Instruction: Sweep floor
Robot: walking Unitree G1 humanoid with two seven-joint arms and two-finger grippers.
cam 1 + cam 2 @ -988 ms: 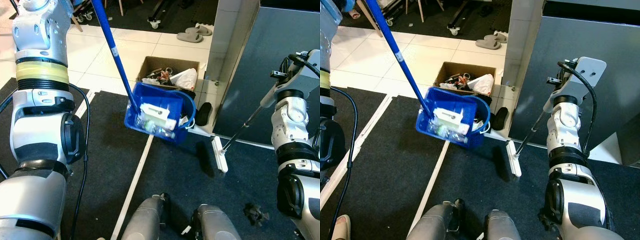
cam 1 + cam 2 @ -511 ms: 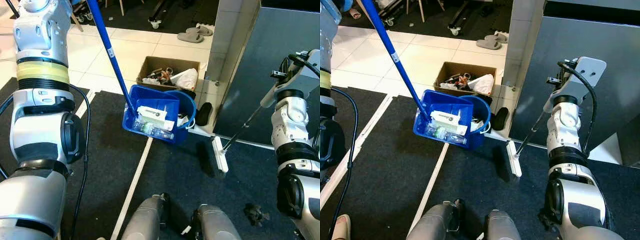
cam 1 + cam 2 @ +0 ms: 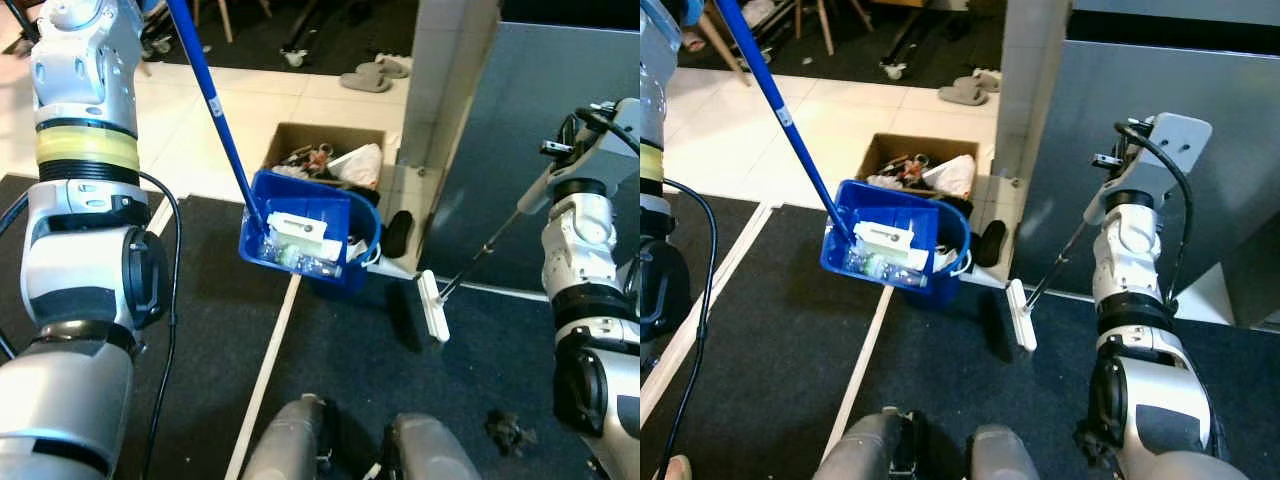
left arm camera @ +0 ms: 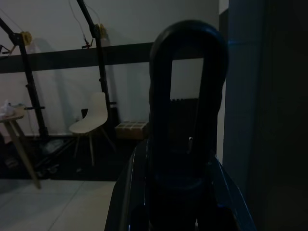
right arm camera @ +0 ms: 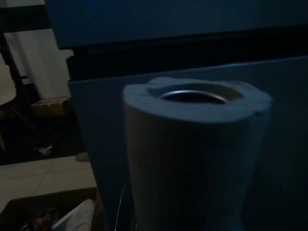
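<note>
Finger state of either gripper: closed. Centre frame: blue plastic dustpan (image 3: 305, 236) on long blue handle (image 3: 212, 100), loaded with bottles and wrappers, tilted just in front of brown cardboard box of rubbish (image 3: 325, 158). Right of centre: white broom head (image 3: 432, 307) held just above dark carpet (image 3: 200, 330), thin pole (image 3: 490, 243) rising toward right arm. Lower right: dark debris clump (image 3: 507, 430).
</note>
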